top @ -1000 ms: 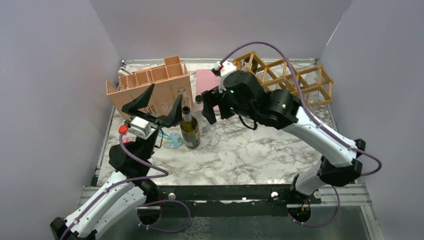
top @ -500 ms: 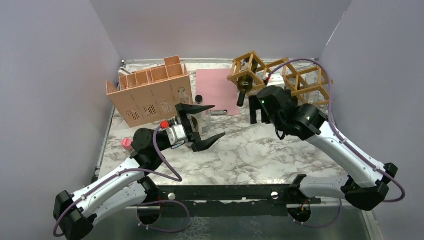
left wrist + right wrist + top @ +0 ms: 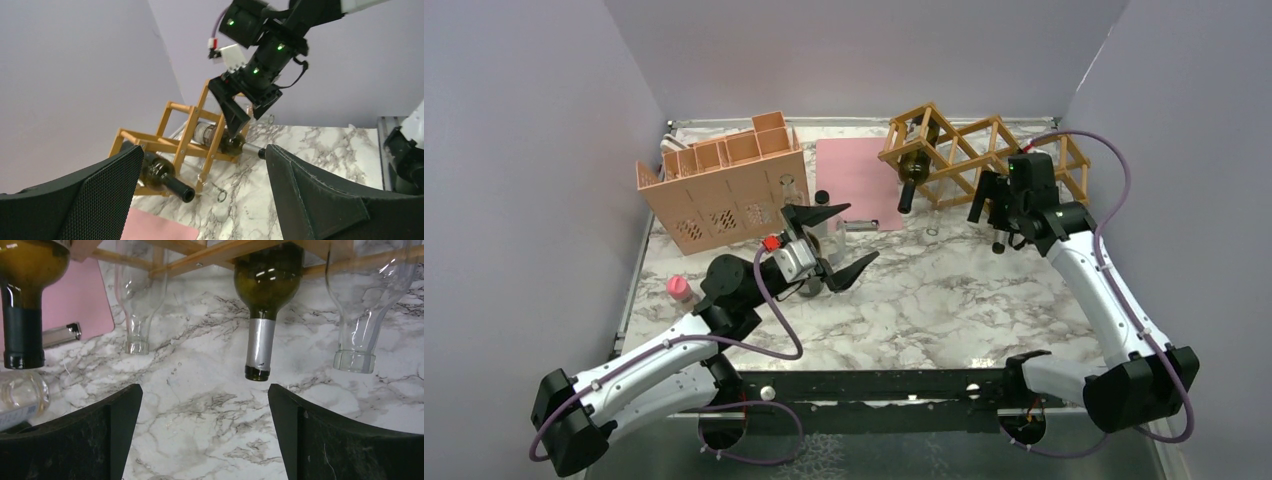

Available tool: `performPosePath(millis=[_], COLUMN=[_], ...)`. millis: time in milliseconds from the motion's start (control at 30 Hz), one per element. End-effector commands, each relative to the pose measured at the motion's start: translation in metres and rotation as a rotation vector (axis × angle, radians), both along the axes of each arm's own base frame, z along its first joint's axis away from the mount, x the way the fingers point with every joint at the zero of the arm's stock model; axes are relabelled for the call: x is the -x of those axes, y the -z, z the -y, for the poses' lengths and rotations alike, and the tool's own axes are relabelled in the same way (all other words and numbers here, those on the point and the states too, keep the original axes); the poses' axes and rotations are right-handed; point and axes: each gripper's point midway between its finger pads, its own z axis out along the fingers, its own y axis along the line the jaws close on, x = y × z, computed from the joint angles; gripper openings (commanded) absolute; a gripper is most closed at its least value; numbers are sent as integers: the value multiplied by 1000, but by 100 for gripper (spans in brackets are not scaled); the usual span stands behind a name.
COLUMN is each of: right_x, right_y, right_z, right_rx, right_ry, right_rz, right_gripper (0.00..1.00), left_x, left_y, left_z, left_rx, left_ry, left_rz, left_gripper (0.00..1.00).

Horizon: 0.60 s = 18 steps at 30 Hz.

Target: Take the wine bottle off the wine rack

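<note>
Right gripper (image 3: 204,390): my fingers are spread wide and hold nothing; it hovers low, just in front of the rack (image 3: 189,131), facing the bottle necks
Bottle (image 3: 260,305): green with a silver neck; it lies in a rack cell, neck poking out towards me, not yet centred between my right fingers, untouched
Other bottles: a dark bottle (image 3: 22,300) sits in the rack's left end cell; clear bottles (image 3: 137,295) lie beside it
Left gripper (image 3: 205,150): spread open, empty; well apart from the rack, pointed at it
Done: I judge only the approach
Left: close on the neck; draw the bottle out of the rack
</note>
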Motion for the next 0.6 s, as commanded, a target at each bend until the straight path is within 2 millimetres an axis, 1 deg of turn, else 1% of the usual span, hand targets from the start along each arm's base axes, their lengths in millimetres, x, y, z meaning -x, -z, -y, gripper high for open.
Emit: performPosePath(millis=[0, 100, 167, 233, 333, 433, 500, 567], right_x=[-20, -27, -31, -33, -32, -32, -32, -31], right_y=[-25, -23, -22, -27, -32, -38, -38, -32], right_z=[-5, 13, 25, 36, 50, 62, 69, 82], right_rx=[-108, -105, -174, -223, -211, -201, -208, -211], right_ry=[-29, 33, 44, 59, 111, 148, 157, 193], right_rz=[125, 134, 150, 202, 244, 297, 339, 348], right_gripper=[100, 100, 100, 100, 100, 100, 100, 100], left_x=[-21, -26, -32, -37, -41, -41, -41, -41], left_y=[1, 2, 4, 6, 9, 10, 10, 10], left_z=[-10, -12, -15, -16, -16, -15, -15, -15], left_rx=[33, 29, 31, 31, 24, 23, 24, 26], left_ry=[-125, -150, -182, -208, -224, -218, -219, -224], left_rz=[-60, -68, -92, -113, -131, -137, -140, -143], left_gripper=[99, 99, 98, 98, 98, 98, 98, 98])
